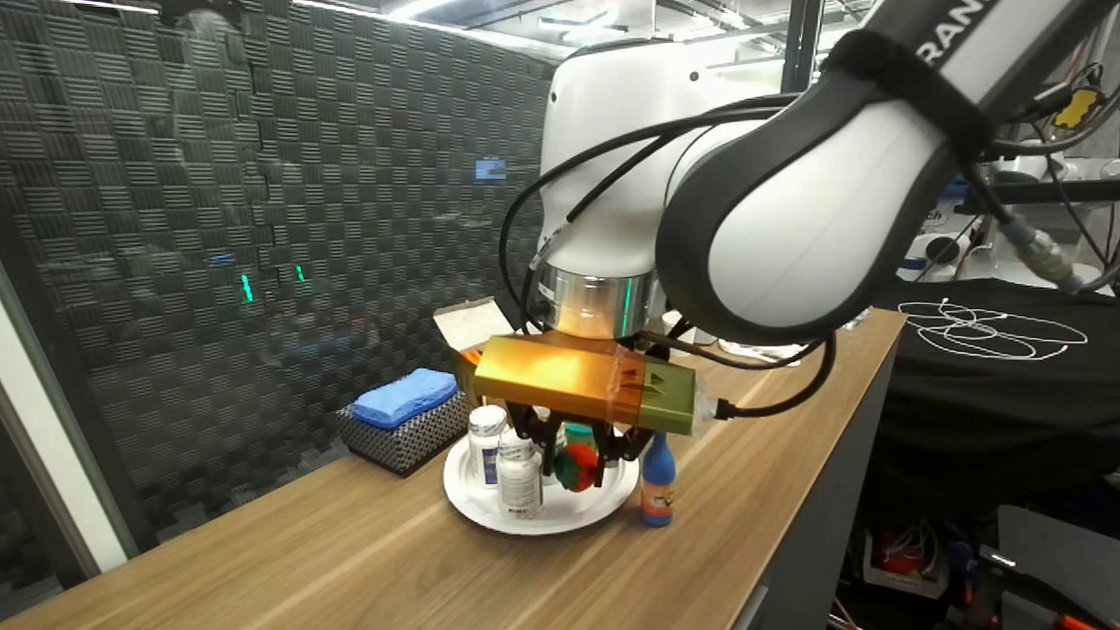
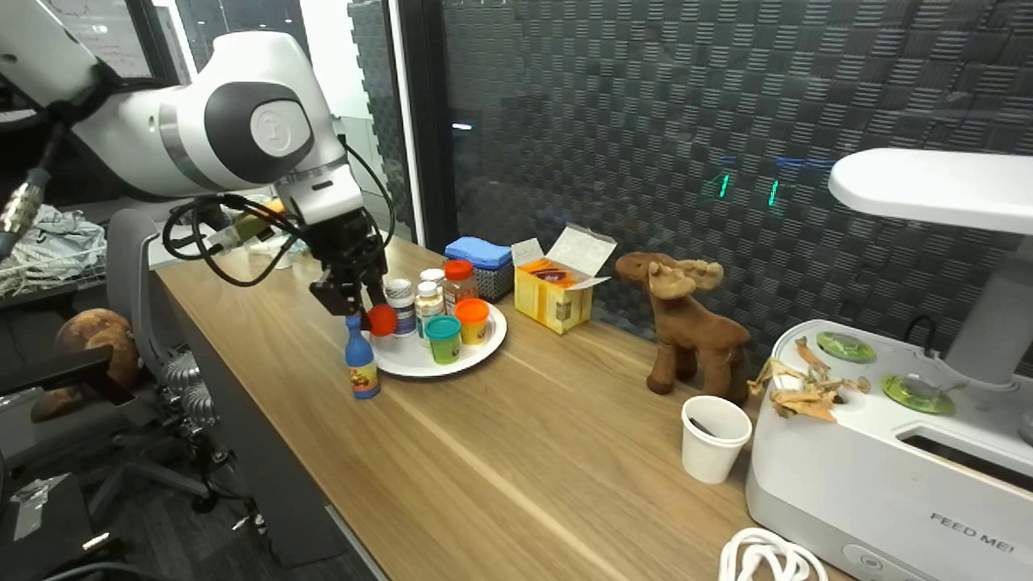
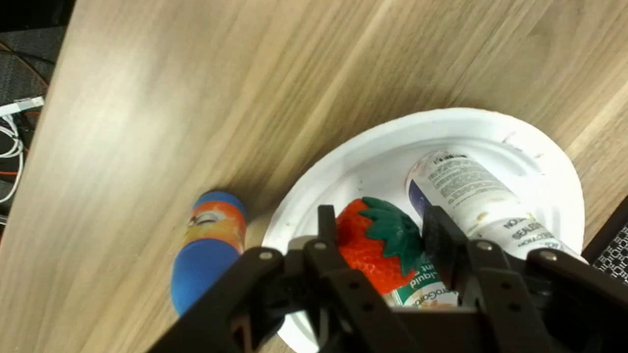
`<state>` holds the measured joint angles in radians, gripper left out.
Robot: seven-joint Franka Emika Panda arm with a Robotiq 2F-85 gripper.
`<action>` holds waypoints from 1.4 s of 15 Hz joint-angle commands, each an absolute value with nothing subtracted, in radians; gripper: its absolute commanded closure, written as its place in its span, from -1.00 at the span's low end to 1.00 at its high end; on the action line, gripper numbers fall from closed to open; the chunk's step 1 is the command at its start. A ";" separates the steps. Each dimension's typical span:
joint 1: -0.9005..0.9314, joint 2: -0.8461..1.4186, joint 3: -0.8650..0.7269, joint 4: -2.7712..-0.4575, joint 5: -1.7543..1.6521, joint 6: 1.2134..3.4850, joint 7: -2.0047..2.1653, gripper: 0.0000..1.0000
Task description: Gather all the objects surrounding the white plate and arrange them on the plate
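Between the jaws, a strawberry [image 3: 377,245] is pinched above the white plate [image 3: 378,171], toward the free edge of the table [image 3: 171,113].

Place: a robotics lab by all appearances, with a dash of office.
Robot arm [image 1: 805,219]: there it is, jointed and white, right above the gripper [image 1: 575,468]!
Wall [image 1: 350,175]: dark, textured, look at that, beyond the gripper.
Chair [image 2: 131,258]: office type, past the worktop [image 2: 500,452], well apart from the gripper.
Whiteboard [image 2: 105,36]: scribbled on, far beyond the gripper.
White cord [image 1: 993,332]: coiled on black cloth [image 1: 980,420], well away from the gripper.
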<state>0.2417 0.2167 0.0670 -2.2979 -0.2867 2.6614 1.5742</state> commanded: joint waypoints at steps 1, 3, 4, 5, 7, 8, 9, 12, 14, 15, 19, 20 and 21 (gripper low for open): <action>0.223 0.242 0.074 -2.254 -0.218 2.665 1.487 -0.46; 0.218 0.243 0.075 -2.250 -0.181 2.670 1.450 -0.61; 0.216 0.240 0.076 -2.249 -0.164 2.669 1.432 -0.79; 0.215 0.235 0.075 -2.251 -0.147 2.671 1.417 -0.93; 0.215 0.227 0.071 -2.254 -0.126 2.673 1.399 -1.00; 0.217 0.220 0.068 -2.259 -0.123 2.676 1.398 -1.00; 0.219 0.215 0.064 -2.262 -0.123 2.677 1.399 -1.00; 0.225 0.185 0.037 -2.274 -0.154 2.655 1.438 -1.00; 0.220 0.151 0.019 -2.288 -0.168 2.653 1.449 -1.00; 0.217 0.125 0.009 -2.296 -0.178 2.651 1.453 -1.00; 0.195 0.011 -0.020 -2.313 -0.255 2.610 1.516 -1.00; 0.179 -0.016 -0.009 -2.313 -0.236 2.583 1.502 -1.00; 0.164 -0.045 0.005 -2.313 -0.203 2.541 1.465 -1.00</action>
